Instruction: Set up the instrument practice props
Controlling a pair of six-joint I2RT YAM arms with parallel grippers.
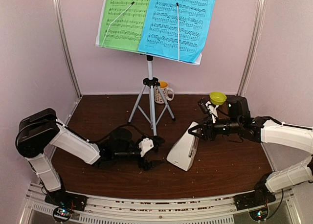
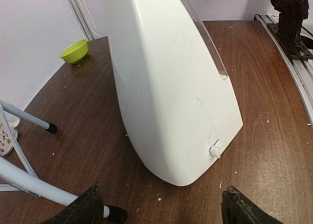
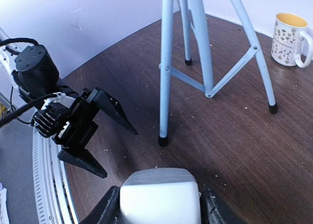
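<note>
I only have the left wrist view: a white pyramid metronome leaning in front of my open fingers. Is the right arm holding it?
Observer: Yes. The right gripper is closed on the narrow top of the white pyramid metronome, which is tilted.
Operator: Are the sheets up on the stand?
Observer: Both. The green music sheet and the blue music sheet lie side by side on the white music stand, green on the left in the top view.
Operator: Anything behind the tripod?
Observer: A patterned mug with orange inside stands just behind the silver tripod, near the back wall.
</note>
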